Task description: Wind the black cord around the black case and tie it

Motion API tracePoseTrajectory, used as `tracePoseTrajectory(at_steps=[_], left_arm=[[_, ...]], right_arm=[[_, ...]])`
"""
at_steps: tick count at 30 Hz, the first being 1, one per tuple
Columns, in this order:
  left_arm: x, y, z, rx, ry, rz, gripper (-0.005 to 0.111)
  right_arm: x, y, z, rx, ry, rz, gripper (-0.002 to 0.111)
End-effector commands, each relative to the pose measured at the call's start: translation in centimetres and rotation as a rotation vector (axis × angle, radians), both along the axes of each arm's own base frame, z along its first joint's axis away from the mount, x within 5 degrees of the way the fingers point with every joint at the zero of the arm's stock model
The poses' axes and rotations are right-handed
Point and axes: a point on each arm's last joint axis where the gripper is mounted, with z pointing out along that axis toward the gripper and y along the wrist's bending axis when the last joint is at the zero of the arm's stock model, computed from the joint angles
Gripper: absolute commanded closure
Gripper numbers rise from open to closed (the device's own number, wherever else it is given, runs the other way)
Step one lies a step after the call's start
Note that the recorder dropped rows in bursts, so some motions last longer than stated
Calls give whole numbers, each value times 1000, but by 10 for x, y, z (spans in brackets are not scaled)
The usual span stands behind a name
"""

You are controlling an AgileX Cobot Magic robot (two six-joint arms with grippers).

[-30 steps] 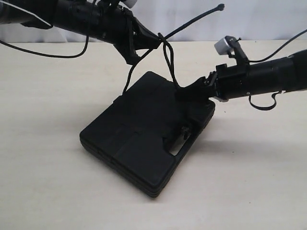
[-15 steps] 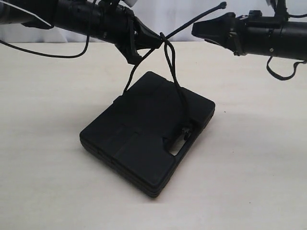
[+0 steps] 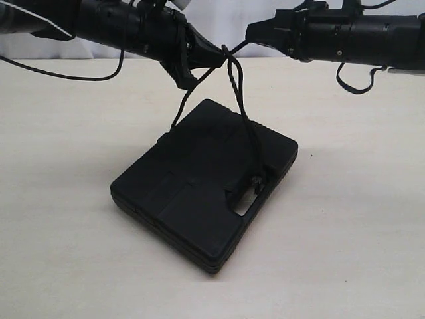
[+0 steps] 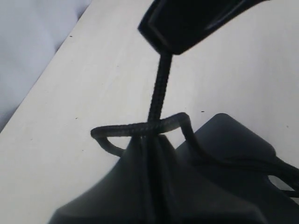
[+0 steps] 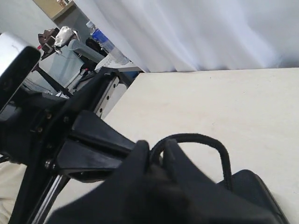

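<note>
Left gripper (image 3: pixel 214 58) is pinching the cord (image 4: pixel 157 91) crossing above the case (image 3: pixel 192 186) on the desk (image 3: pixel 345 219). The right gripper (image 3: pixel 255 32) is nearly closed on the cord's tail. 1 hard tug could slip the loose wrap off.

Pale cream tabletop (image 3: pixel 80 266), white curtain (image 5: pixel 196 32) behind, a blue-labelled bottle (image 5: pixel 106 45) beyond the edge.

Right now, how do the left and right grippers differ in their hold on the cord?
The left gripper pinches the black cord where its strands rising from the black case cross; the right gripper appears to pinch the free tail beyond that crossing. The left tilts down toward the case; the right lies about level and higher. Both look shut on cord, above the case.
</note>
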Motion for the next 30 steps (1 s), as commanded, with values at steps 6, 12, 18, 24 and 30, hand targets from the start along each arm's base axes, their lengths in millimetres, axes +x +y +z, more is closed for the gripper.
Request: tracePoseTrajectory(at_steps=[6,12,18,24,30], left_arm=[[4,2,2,18,-26,45,61],[-12,9,18,215,-107,-71,49],[-22,11,50,198,-181,-52,49],[-22,10,53,171,-178,-46,49],[-23,6,40,148,-117,-102,49]], right_arm=[[1,0,2,15,6,-4,104],[0,-1,6,8,-13,-3,104],[-7,-2,26,-27,-117,4,104],[-16,-2,46,-24,-170,4,104],[-18,-2,49,-23,-179,3,104]])
